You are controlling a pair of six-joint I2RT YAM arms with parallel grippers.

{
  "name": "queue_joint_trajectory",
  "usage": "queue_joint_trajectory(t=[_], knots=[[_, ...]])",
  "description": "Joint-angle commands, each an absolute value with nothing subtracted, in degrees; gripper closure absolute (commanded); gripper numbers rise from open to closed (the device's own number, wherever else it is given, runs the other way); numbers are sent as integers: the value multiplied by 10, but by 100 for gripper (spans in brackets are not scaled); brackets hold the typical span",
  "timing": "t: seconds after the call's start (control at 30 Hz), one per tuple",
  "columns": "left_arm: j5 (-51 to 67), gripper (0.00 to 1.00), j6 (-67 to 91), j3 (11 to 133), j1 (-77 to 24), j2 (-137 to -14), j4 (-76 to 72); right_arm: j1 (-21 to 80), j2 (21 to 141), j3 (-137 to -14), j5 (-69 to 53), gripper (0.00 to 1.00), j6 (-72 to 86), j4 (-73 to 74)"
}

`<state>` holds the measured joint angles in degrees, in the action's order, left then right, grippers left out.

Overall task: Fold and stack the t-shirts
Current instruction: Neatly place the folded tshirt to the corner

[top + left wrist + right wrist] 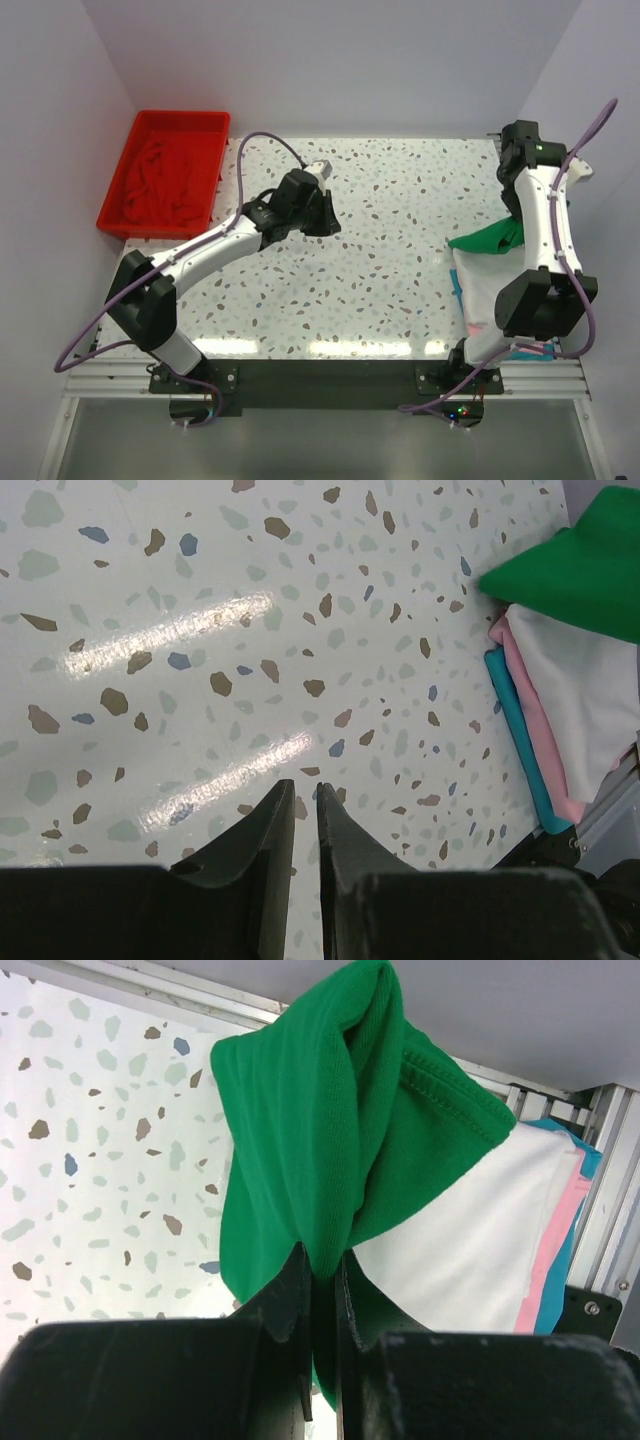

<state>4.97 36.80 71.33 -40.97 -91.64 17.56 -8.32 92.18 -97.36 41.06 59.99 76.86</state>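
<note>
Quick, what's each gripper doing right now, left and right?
Left gripper: closed, holding nothing.
Right gripper: closed on the green t-shirt.

We are stretching our left arm (pixel 220 245) forward and inward from its base, with the wrist tilting down. Our left gripper (pixel 305 788) is hovering with its fingers drawn almost together, only a thin slit between them and nothing inside. We are folding our right arm (pixel 548 235) sharply, its elbow sitting close to the base and its forearm running toward the far side. Our right gripper (pixel 320 1258) is pinching a green t-shirt (pixel 300 1130), jaws clamping the bunched cloth.
</note>
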Motion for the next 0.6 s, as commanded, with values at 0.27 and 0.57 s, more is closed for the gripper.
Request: queue_joint_trajectory(t=[0.27,0.57], knots=[[60,80,362,713,-415,-889,166,-90,864,-1032,433,100,566,913],[61,80,363,713,-418,-889,167,-93,820,-1005,426,100,558,913]])
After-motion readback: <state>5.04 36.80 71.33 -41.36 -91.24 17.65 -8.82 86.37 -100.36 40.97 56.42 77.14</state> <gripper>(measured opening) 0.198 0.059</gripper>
